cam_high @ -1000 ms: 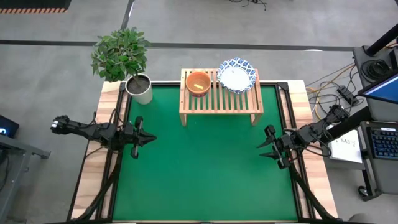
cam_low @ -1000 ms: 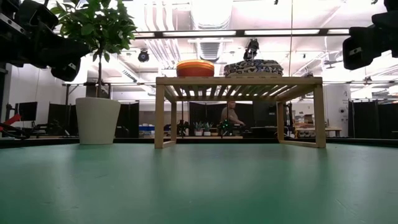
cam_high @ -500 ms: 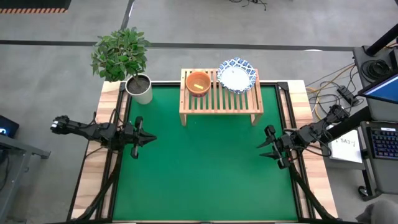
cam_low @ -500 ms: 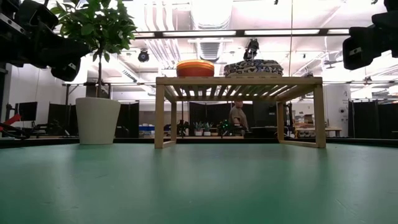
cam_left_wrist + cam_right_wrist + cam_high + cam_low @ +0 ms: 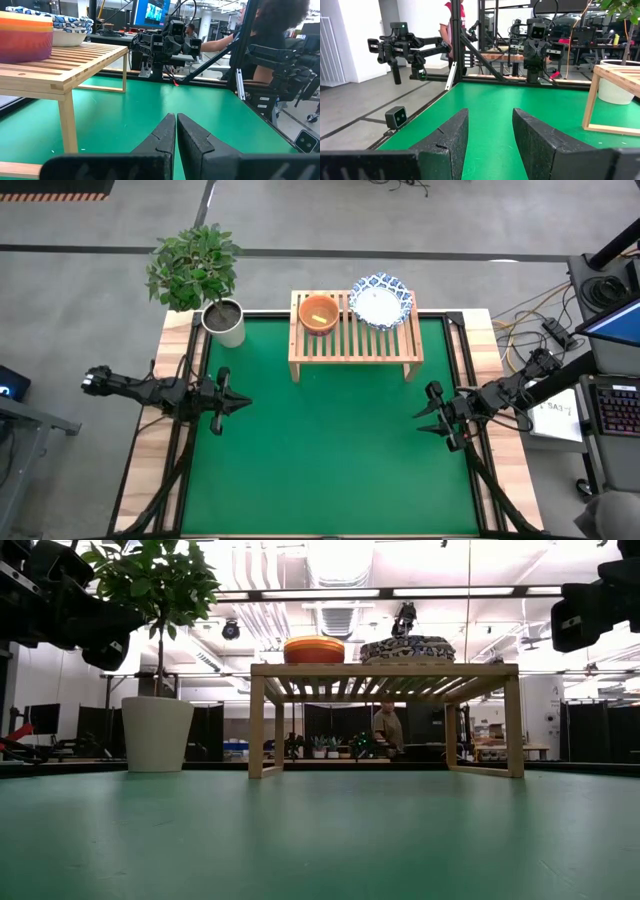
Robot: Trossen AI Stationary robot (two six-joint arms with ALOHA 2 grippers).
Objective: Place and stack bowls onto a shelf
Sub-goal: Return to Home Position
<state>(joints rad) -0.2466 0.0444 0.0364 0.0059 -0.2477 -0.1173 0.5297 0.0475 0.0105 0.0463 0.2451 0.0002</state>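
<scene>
Shelf [image 5: 355,340] stands at the far edge of the green mat [image 5: 330,460]. Left gripper [image 5: 240,403] hangs at the mat's left edge, fingers pressed together, empty. On the shelf, the orange bowl [image 5: 318,312] sits left and the patterned bowl [image 5: 380,302] sits right. Right gripper [image 5: 422,421] hangs at the right edge, fingers apart, empty.
</scene>
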